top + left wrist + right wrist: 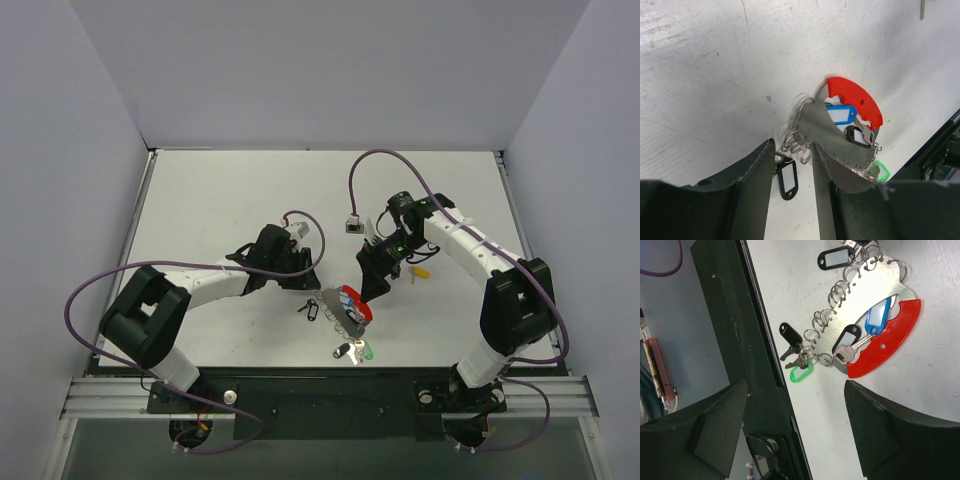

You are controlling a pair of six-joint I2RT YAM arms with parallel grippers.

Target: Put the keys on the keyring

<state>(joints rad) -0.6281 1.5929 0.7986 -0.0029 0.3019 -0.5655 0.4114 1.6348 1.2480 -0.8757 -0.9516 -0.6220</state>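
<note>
Keyring lay near the table's near edge, between the two grippers.
It was a silvery plate with a red curved edge and wire rings along its rim, flat on the white table at the middle of the near side. A blue tag and a black-tagged key rested on the plate. A bunch of keys with a green tag sat at its near end, a black tag at its left end, and a yellow key apart to the far right. The left gripper hovered at the plate's left end, fingers partly spread, pinching nothing. The right gripper hung by its far right edge, fingers spread wide and empty.
</note>
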